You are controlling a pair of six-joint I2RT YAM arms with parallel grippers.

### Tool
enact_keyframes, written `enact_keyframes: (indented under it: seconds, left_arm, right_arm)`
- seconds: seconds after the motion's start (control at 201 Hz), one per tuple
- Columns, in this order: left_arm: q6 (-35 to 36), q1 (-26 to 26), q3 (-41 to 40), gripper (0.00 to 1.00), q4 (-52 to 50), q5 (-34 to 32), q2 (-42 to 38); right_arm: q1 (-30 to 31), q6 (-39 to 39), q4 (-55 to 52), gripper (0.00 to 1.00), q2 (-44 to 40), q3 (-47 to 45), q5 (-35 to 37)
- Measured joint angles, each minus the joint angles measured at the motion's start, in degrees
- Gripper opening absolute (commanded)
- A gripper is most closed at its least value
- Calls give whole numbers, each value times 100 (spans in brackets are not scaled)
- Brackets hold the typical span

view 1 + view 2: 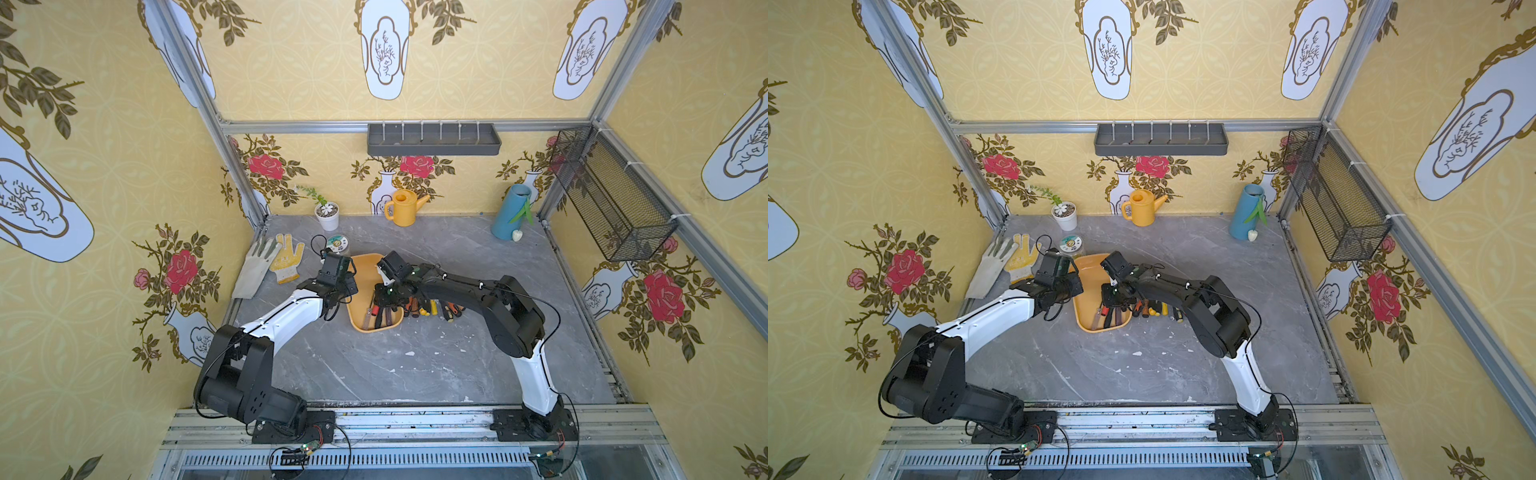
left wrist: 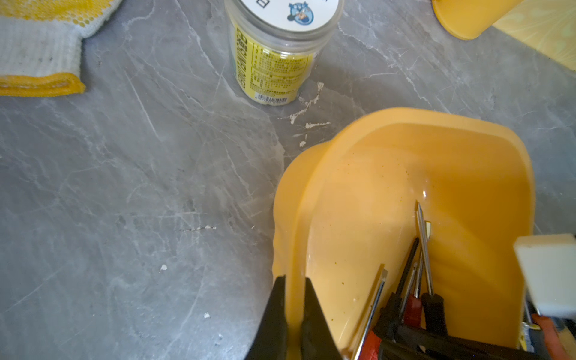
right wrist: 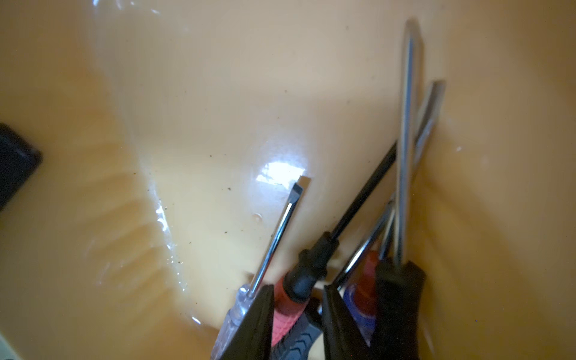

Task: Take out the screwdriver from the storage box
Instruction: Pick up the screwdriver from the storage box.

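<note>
Several screwdrivers [image 1: 434, 308] lie out on the table [image 1: 415, 365] beside the right claw [image 3: 297, 288]. It straddles a red-and-black screwdriver [image 3: 311, 265] inside the storage box [image 2: 343, 140]; whether it grips, I cannot tell. The left claw [image 2: 295, 279] pinches the box rim. Lifting out remains.

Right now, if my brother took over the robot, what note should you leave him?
Left hand: shut on the storage box rim, steadying it.
Right hand: inside the box, jaws either side of a red-and-black screwdriver handle; firm grip unclear.
Done: several loose screwdrivers lie on the table beside the box.
Left: grip it, lift it out, set it on the table.
</note>
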Motion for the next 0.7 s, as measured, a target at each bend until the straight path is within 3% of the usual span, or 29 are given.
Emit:
enact_keyframes:
  seconds: [0.697]
  left_arm:
    - [-22,7,-7,0,-109,-94,-17]
  right_arm:
    - [76,-197,-267,34,407,560,35]
